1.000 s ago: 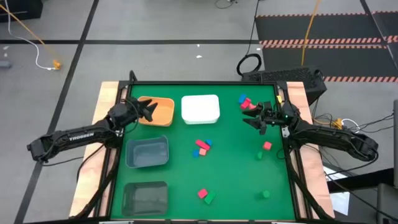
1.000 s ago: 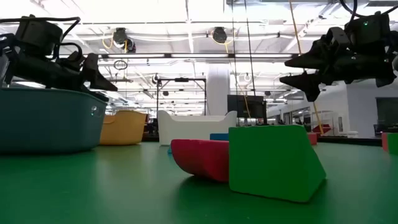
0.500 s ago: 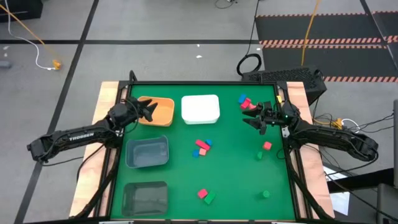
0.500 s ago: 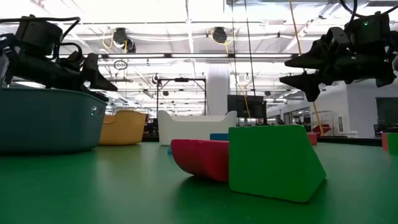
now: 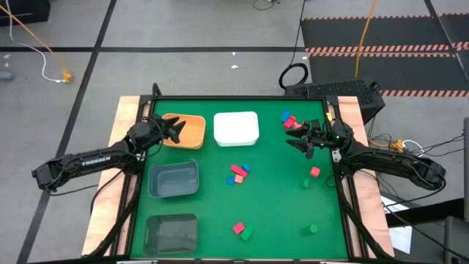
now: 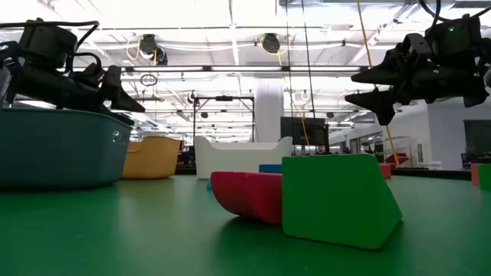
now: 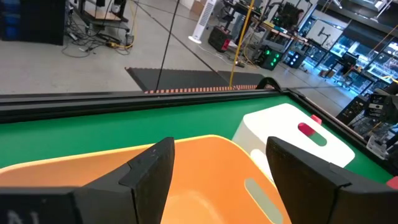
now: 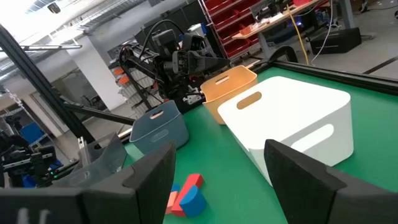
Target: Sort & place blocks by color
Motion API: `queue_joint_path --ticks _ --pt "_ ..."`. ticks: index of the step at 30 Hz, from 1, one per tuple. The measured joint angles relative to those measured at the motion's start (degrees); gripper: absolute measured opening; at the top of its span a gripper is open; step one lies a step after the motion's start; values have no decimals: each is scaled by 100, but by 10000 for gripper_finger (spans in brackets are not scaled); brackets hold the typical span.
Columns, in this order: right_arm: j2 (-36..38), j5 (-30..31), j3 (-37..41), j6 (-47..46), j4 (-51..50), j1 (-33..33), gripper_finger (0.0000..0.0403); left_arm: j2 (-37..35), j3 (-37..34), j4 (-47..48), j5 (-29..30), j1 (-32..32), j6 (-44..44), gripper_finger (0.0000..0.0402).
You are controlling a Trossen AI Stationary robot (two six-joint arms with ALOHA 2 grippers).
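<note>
Small blocks lie scattered on the green table (image 5: 271, 205). A blue and a red one (image 5: 288, 119) lie at the far right. A red, pink and blue cluster (image 5: 238, 174) lies in the middle. A pink one (image 5: 314, 171) and a green one (image 5: 306, 183) lie at the right. A red and green pair (image 5: 242, 230) sits near the front edge, looming large in the low view (image 6: 337, 199). My left gripper (image 5: 178, 130) hovers open over the orange bin (image 5: 192, 132). My right gripper (image 5: 292, 139) hovers open at the far right, above the table, near the blue and red blocks.
A white bin (image 5: 236, 128) stands at the far middle, next to the orange bin. A blue-grey bin (image 5: 174, 180) and a darker grey bin (image 5: 171, 233) stand along the left side. A lone green block (image 5: 313, 229) lies near the front right.
</note>
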State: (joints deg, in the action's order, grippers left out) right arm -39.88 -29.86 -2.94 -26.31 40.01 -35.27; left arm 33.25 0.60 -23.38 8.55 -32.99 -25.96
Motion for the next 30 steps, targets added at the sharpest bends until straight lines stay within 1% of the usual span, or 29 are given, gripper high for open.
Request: queue_joint_path --ticks 22,30 --pt "0 -1 0 -2 2 0 236 -2 0 -2 -2 2 0 255" --pt "2 45 0 -1 184 0 236 -1 0 -1 -1 2 0 255"
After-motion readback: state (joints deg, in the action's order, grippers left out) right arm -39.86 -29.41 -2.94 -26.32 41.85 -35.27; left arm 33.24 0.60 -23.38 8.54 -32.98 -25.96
